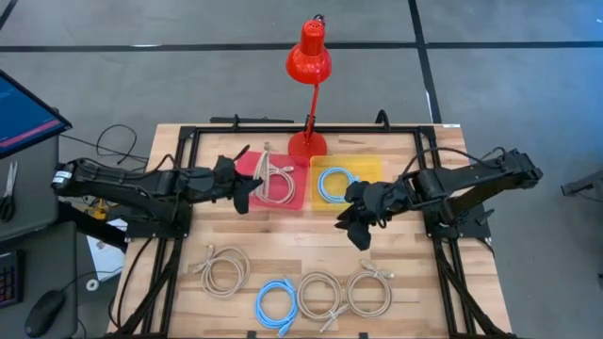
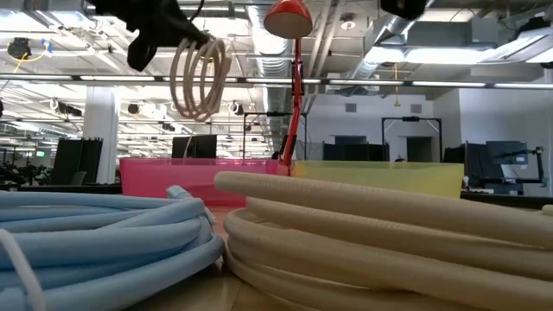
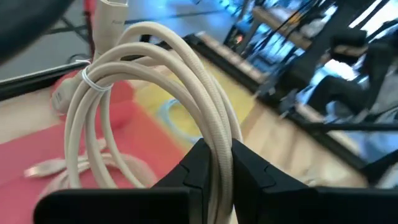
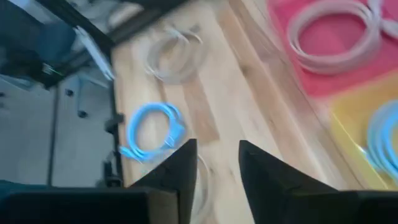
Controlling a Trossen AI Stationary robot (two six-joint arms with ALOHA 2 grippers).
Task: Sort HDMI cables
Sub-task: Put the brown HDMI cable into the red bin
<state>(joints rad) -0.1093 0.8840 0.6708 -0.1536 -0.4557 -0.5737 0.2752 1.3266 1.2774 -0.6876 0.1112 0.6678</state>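
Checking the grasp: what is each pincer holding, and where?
Left pincer pinches a beige coil on its loop strands; right pincer holds nothing.

Seven small round cable coils: one beige coil (image 3: 155, 99) hangs upright in the air, pinched at its upper edge, bound with a thin tie, above the pink tray (image 1: 247, 162) where another beige coil (image 1: 279, 181) lies flat. One light blue coil (image 1: 335, 183) lies flat in the yellow tray (image 1: 369, 168). Four lie flat on the bare wood near the front edge: beige coil (image 1: 225, 271) at left, blue coil (image 1: 277, 303), then two beige coils (image 1: 318, 294) (image 1: 368, 292) just beside each other.
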